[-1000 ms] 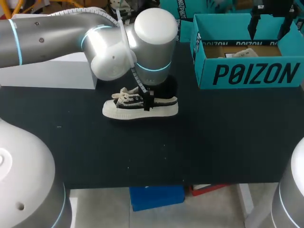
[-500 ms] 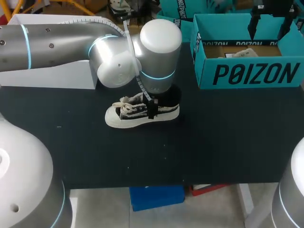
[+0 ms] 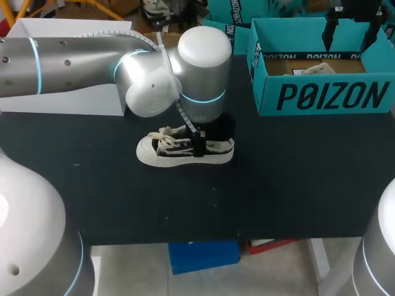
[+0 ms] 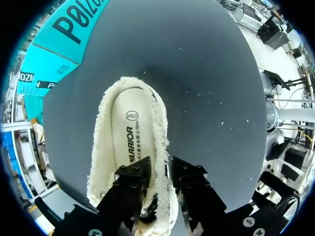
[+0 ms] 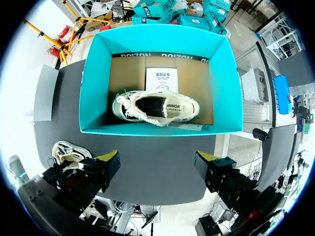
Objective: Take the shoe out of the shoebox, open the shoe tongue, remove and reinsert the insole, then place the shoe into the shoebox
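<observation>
- Shoe [image 3: 185, 150]: out of the box, upright on its sole on the table [image 3: 278, 185]. Its toe points to your left, and it sits apart from the shoebox [image 3: 321, 95].
- Insole [image 4: 129, 130]: lies flat inside the shoe and shows through the fleece-edged opening.
- Left hand [image 4: 165, 172]: clamped on the shoe's side wall at the opening, with one finger inside and the other outside.
- Left arm [image 3: 74, 61]: comes in from your left, with its wrist directly over the shoe.
- Shoebox: open, at the table's far right. A second shoe [image 5: 157, 108] lies on its cardboard floor.
- Right hand [image 5: 157, 160]: hangs above the shoebox with its fingers spread wide, gripping nothing.
</observation>
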`<control>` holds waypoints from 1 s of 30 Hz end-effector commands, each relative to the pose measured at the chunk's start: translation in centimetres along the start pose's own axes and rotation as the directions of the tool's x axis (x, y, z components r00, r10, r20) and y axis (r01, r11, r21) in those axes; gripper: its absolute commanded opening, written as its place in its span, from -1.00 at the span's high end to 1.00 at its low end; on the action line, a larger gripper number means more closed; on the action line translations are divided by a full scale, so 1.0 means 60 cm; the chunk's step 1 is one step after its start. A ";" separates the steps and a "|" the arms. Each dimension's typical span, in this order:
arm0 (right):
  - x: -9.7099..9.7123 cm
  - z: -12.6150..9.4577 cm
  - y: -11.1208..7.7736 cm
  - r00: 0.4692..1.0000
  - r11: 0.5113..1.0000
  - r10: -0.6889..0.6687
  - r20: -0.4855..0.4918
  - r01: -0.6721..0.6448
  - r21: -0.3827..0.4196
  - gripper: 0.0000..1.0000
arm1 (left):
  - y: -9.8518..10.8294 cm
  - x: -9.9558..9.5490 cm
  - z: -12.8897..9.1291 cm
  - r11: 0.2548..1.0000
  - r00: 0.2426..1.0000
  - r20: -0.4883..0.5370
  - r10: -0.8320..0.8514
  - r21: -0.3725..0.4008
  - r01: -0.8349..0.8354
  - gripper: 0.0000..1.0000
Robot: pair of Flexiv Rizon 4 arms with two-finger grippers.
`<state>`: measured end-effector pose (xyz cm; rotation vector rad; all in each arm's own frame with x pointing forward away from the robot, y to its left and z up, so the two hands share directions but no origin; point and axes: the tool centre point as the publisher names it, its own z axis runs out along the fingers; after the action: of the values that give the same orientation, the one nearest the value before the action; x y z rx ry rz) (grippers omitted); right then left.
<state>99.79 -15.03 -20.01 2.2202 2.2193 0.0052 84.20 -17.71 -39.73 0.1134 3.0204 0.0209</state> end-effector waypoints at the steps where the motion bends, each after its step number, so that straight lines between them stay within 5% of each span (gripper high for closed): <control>1: 0.000 0.000 0.001 1.000 1.000 0.000 0.000 0.000 0.001 -1.00 | 0.016 -0.001 -0.029 0.999 1.000 0.007 0.018 0.051 -0.018 -1.00; 20: 0.000 0.000 0.001 1.000 1.000 0.000 0.000 0.000 0.001 -1.00 | 0.079 -0.006 -0.251 0.952 0.994 0.028 -0.108 0.290 0.095 -1.00; 26: 0.000 0.000 0.001 1.000 1.000 0.000 0.000 0.000 0.001 -1.00 | 0.117 0.001 -0.248 0.948 0.991 0.023 -0.130 0.294 0.118 -1.00; 30: 0.000 0.000 0.001 1.000 1.000 0.000 0.000 0.000 0.001 -1.00 | 0.144 0.000 -0.221 0.919 0.990 -0.004 -0.141 0.371 0.133 -1.00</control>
<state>99.79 -15.03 -20.01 2.2203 2.2192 0.0052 83.17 -10.93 -25.40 -0.0756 2.9910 -0.3429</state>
